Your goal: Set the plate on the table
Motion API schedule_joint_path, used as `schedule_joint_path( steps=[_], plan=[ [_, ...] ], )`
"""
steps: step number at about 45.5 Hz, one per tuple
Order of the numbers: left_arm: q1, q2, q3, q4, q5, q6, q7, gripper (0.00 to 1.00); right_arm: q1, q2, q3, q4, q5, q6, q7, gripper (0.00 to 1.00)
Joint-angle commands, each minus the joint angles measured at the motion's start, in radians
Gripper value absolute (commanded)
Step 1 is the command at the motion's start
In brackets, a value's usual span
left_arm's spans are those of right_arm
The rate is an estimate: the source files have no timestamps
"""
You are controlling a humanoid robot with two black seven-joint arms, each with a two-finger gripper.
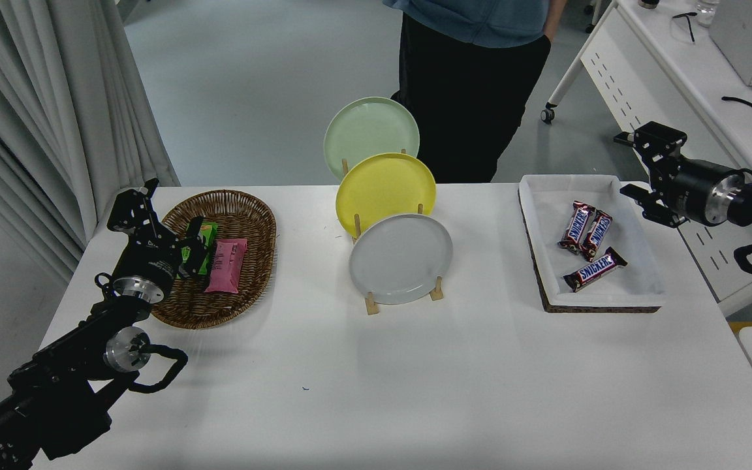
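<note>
The light-grey plate (401, 258) stands tilted in the front slot of a wooden rack (403, 299) on the white table (415, 385), near its middle. Behind it in the same rack stand a yellow plate (386, 189) and a pale green plate (371, 134). My right gripper (637, 171) is open and empty, raised off the table's right edge, far to the right of the grey plate. My left gripper (167, 222) is parked at the lower left, open, over the wicker basket.
A wicker basket (245, 209) with a pink packet (226, 264) and a green packet sits at the left. A white-lined tray (637, 287) with three chocolate bars (590, 247) sits at the right. A person (474, 85) stands at the far side. A white perforated-panel desk (676, 78) is at the right.
</note>
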Motion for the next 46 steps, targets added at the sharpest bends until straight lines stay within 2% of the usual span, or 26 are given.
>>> schedule_joint_path(
  steps=[1, 8, 13, 27, 39, 46],
  plan=[
    [0.0, 0.0, 0.0, 0.0, 0.0, 0.0, 0.0, 1.0, 0.05, -0.041, -0.025, 0.138, -0.007, -0.033, -0.025, 0.99],
    [0.0, 0.0, 0.0, 0.0, -0.001, 0.0, 0.0, 1.0, 0.072, -0.143, -0.05, 0.417, 0.085, -0.132, -0.027, 0.99],
    [0.0, 0.0, 0.0, 0.0, 0.0, 0.0, 0.0, 1.0, 0.122, -0.155, -0.084, 0.532, 0.114, -0.139, -0.025, 0.99],
    [0.0, 0.0, 0.0, 0.0, -0.001, 0.0, 0.0, 1.0, 0.139, -0.16, -0.157, 0.614, 0.131, -0.159, -0.025, 0.99],
    [0.0, 0.0, 0.0, 0.0, -0.001, 0.0, 0.0, 1.0, 0.234, -0.181, -0.265, 0.721, 0.269, -0.166, -0.027, 0.99],
    [0.0, 0.0, 0.0, 0.0, 0.0, 0.0, 0.0, 1.0, 0.245, -0.149, -0.275, 0.727, 0.326, -0.225, -0.028, 0.99]
  ],
)
